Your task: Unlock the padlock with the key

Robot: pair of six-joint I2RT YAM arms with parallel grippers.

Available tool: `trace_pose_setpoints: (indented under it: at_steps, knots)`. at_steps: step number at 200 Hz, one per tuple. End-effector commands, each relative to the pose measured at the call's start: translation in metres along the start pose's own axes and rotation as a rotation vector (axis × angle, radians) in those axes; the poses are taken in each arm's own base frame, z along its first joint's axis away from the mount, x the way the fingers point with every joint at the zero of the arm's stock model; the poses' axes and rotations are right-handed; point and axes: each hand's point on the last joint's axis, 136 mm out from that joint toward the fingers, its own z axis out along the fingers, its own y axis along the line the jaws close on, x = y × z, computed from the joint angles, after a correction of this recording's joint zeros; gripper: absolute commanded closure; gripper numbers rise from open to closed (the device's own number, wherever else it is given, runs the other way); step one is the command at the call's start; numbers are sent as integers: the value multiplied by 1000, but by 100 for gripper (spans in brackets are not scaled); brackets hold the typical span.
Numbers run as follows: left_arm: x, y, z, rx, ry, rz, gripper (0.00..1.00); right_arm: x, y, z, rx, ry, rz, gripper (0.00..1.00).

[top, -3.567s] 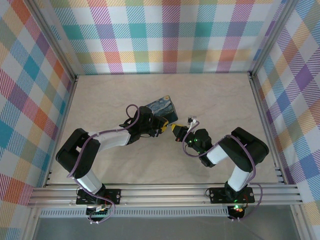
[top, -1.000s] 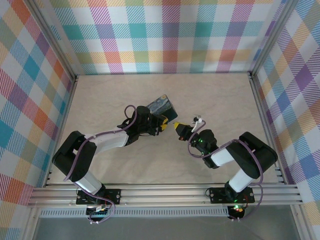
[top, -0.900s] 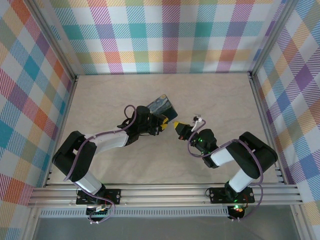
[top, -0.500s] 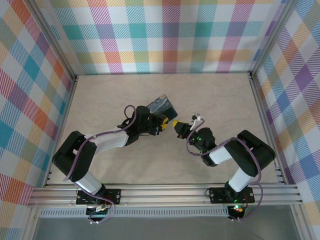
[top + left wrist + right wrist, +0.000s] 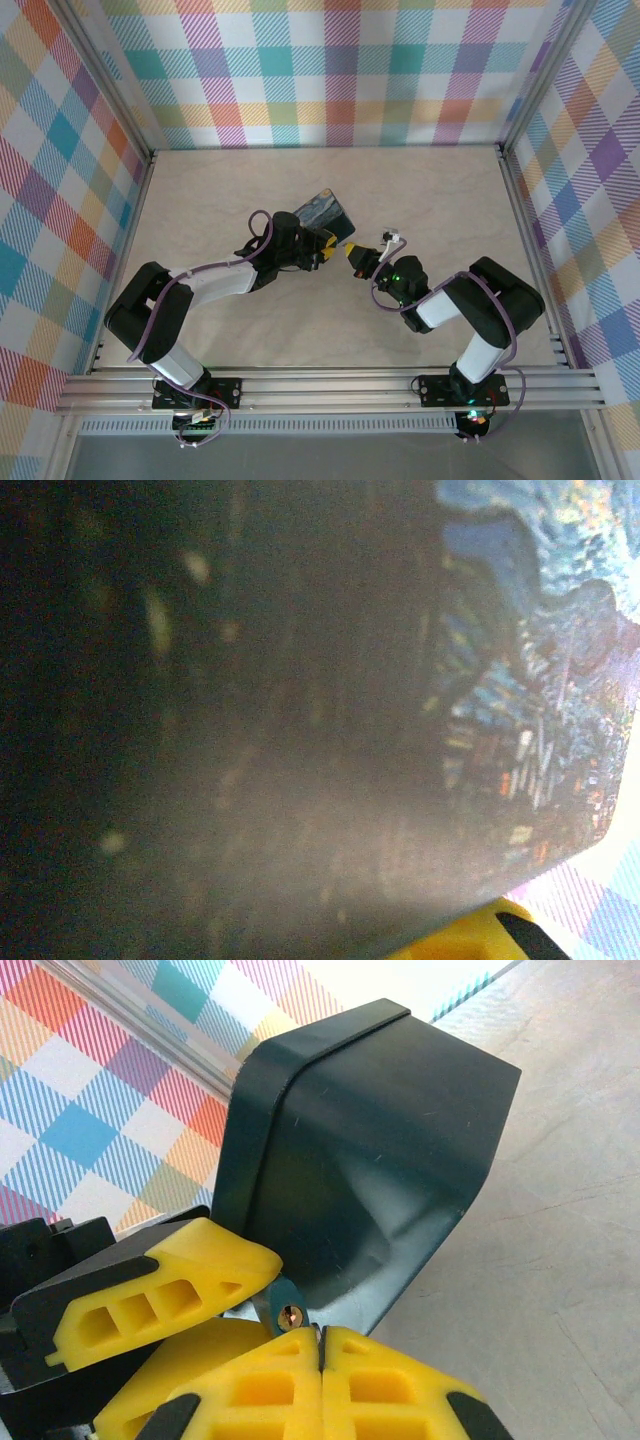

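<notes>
The padlock [image 5: 288, 1312] shows its blue body and brass keyhole, facing my right wrist camera. My left gripper [image 5: 328, 245] is shut on it, one yellow finger [image 5: 170, 1280] above and one below. My right gripper [image 5: 320, 1335] is shut, its tips just right of the keyhole and almost touching the padlock. Only a dark sliver of the key [image 5: 317, 1328] shows at the seam between the tips. In the top view, the right gripper [image 5: 357, 259] meets the left one beside the starry-night box [image 5: 323, 211].
The dark box side [image 5: 360, 1180] rises right behind the padlock, and the painted box face [image 5: 530, 680] is pressed close to the left wrist camera. Bare table [image 5: 430, 200] lies right of and beyond the box. The plaid walls [image 5: 340, 70] enclose the table.
The right arm's elbow has edged slightly left over the last second while its fingertips stayed by the padlock. The left arm and box have held still.
</notes>
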Motion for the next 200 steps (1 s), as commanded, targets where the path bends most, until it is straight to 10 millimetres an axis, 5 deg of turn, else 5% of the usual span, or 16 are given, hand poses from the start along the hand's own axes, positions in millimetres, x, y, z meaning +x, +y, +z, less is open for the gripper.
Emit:
trace_pose_setpoints:
  at_steps: [1, 200]
  knots:
    - [16, -14, -2, 49, 48, 7, 97, -11, 12, 4, -41, -41, -6, 100]
    - [17, -10, 1, 31, 55, 13, 98, -15, 20, 3, -68, -46, -20, 100]
